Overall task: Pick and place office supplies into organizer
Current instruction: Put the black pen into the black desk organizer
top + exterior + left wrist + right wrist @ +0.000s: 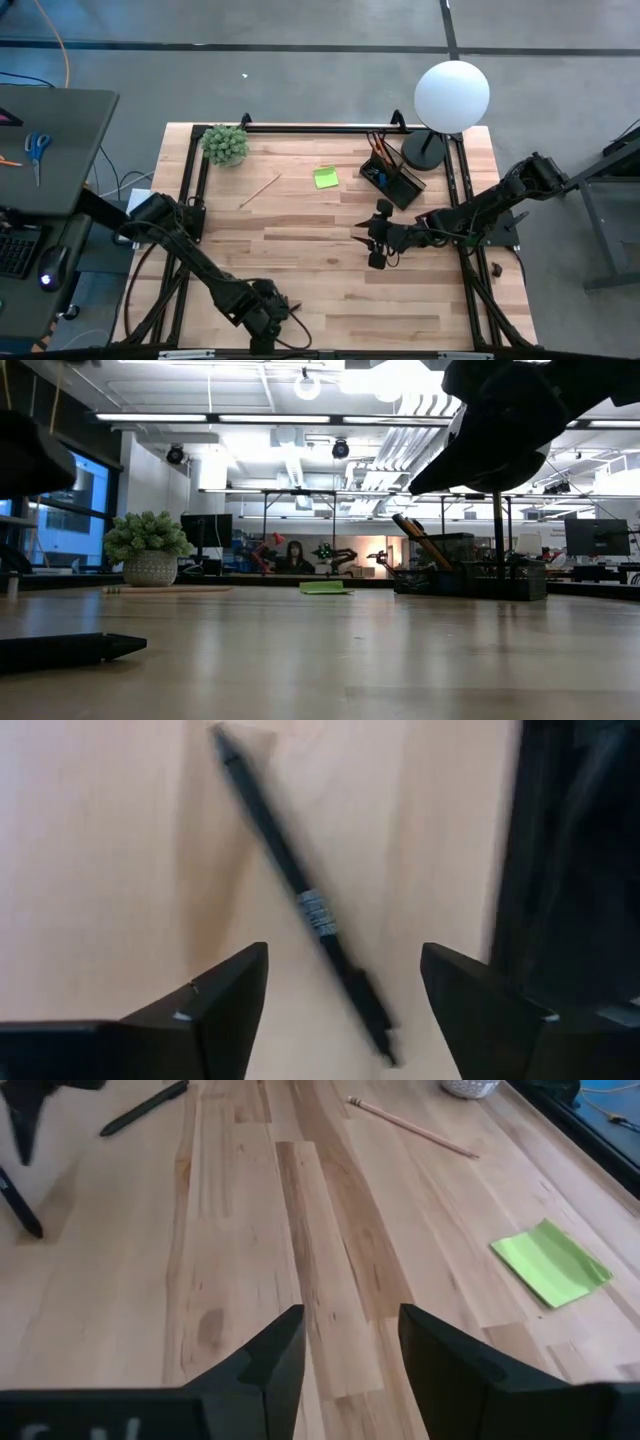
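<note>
A black pen (300,900) lies flat on the wooden table. My left gripper (345,995) is open just above it at the table's near edge (265,322), one finger on either side, touching nothing. My right gripper (375,240) is open and empty over the table's middle right, a little to the near side of the black organizer (395,180). The organizer holds orange pencils and a blue piece. The lime-green sticky-note pad (325,177) and a wooden pencil (260,190) lie flat at the far middle. A black pen also shows in the low view (60,650).
A small potted plant (225,145) stands at the far left corner. A white globe lamp (450,95) stands at the far right behind the organizer. A black frame (320,128) runs along the table's edges. Bare wood lies between the two grippers.
</note>
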